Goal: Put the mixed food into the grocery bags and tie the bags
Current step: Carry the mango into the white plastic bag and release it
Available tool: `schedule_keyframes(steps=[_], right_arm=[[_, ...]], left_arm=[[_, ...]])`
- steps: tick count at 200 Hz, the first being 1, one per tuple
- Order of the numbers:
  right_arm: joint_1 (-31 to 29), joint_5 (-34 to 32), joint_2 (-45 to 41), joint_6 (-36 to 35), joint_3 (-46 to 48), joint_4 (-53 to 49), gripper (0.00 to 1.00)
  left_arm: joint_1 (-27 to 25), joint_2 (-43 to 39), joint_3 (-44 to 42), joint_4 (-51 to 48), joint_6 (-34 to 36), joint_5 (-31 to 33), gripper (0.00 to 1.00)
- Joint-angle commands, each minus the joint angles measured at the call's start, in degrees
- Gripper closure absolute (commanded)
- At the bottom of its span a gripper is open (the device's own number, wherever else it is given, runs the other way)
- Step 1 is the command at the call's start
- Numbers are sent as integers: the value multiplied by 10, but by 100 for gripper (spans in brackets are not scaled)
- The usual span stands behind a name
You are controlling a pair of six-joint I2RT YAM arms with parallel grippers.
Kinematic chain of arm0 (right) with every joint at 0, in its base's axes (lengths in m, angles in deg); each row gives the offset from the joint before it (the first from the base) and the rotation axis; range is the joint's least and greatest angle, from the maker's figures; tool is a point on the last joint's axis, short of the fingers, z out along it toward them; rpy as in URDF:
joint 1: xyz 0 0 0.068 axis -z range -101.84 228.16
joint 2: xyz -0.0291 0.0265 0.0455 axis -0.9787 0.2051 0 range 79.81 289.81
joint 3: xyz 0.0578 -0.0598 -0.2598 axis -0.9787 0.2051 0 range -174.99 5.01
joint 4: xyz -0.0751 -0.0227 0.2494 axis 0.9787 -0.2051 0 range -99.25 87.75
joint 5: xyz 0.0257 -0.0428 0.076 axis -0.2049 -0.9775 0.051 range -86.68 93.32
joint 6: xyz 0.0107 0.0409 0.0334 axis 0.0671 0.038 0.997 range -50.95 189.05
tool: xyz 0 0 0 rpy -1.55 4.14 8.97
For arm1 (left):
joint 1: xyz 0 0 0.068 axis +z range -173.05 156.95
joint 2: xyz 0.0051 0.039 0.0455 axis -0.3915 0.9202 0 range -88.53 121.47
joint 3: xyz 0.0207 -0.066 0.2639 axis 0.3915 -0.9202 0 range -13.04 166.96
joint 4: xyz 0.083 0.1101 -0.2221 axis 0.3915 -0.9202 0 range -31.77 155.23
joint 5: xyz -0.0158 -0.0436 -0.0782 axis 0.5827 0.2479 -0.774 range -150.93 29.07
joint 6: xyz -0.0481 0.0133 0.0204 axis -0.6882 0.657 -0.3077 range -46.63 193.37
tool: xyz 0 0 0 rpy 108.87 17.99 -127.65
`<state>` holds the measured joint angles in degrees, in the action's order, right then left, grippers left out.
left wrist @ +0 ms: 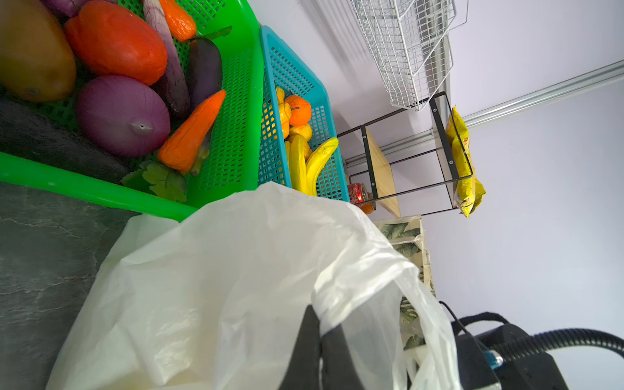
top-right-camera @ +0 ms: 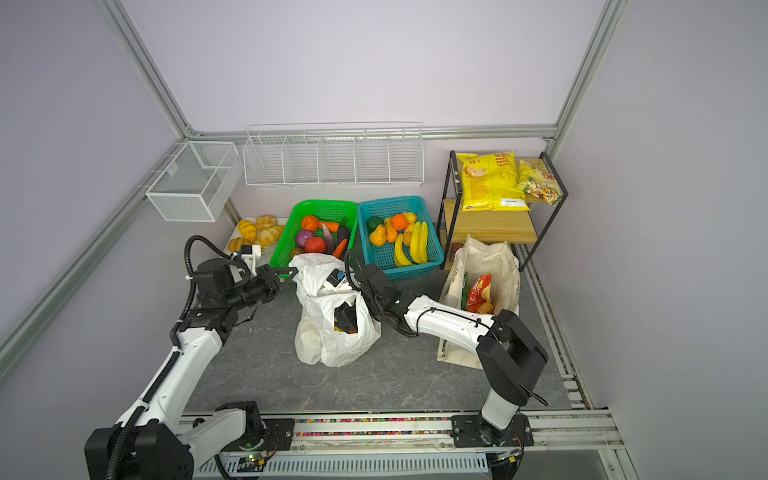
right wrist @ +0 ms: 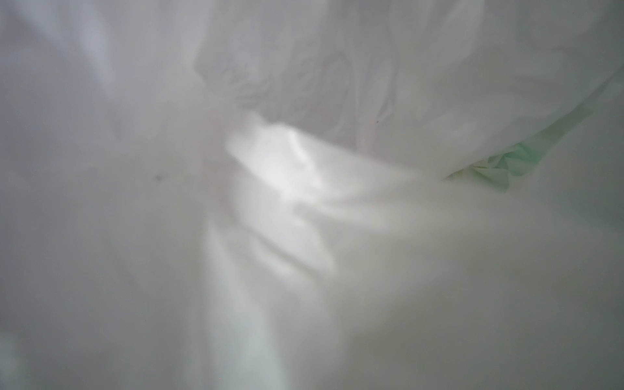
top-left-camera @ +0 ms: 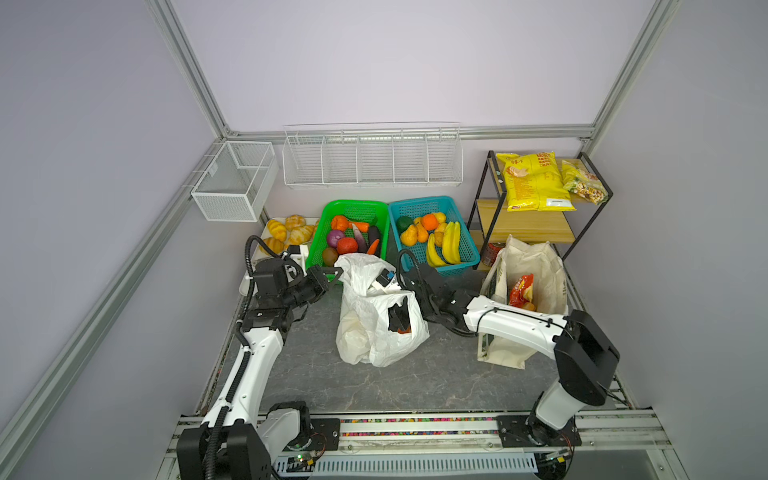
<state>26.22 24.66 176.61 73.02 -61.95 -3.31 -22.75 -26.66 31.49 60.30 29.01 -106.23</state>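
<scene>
A thin white plastic bag [top-left-camera: 365,336] [top-right-camera: 316,345] stands mid-table. My left gripper [top-left-camera: 337,272] [left wrist: 319,314] is shut on the bag's rim film [left wrist: 337,297] at the far left of the bag's mouth. My right gripper [top-left-camera: 400,321] [top-right-camera: 347,319] is inside the bag. Its black fingers show through a handle hole with something orange [top-left-camera: 404,331] at their tips. The right wrist view shows mostly white plastic [right wrist: 304,202]. The cream leaf-print tote [top-left-camera: 536,266] on the right holds a red snack packet [top-left-camera: 520,291]. Yellow bananas [top-left-camera: 451,245] and an orange fruit [top-left-camera: 428,221] lie in the blue basket [top-left-camera: 465,259].
A green basket [top-left-camera: 320,245] of vegetables stands behind the bag, touching it. A tray of bread rolls [top-left-camera: 291,230] is at the far left. The black-framed wooden shelf [top-left-camera: 536,226] carries a big yellow chip bag [top-left-camera: 534,180]. White wire baskets [top-left-camera: 372,160] hang on the back wall.
</scene>
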Motion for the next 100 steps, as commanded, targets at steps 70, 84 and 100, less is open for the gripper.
schedule_keyframes(steps=[70,84,100], right_arm=[[-7,-83,-135,-66,93,20,11],[-7,-96,-167,-92,114,24,9],[-6,-108,-199,-119,134,30,9]], left_arm=[[-3,13,30,15,-1,-8,100],[-3,13,31,15,-1,-6,100],[-3,15,33,13,0,-8,100]])
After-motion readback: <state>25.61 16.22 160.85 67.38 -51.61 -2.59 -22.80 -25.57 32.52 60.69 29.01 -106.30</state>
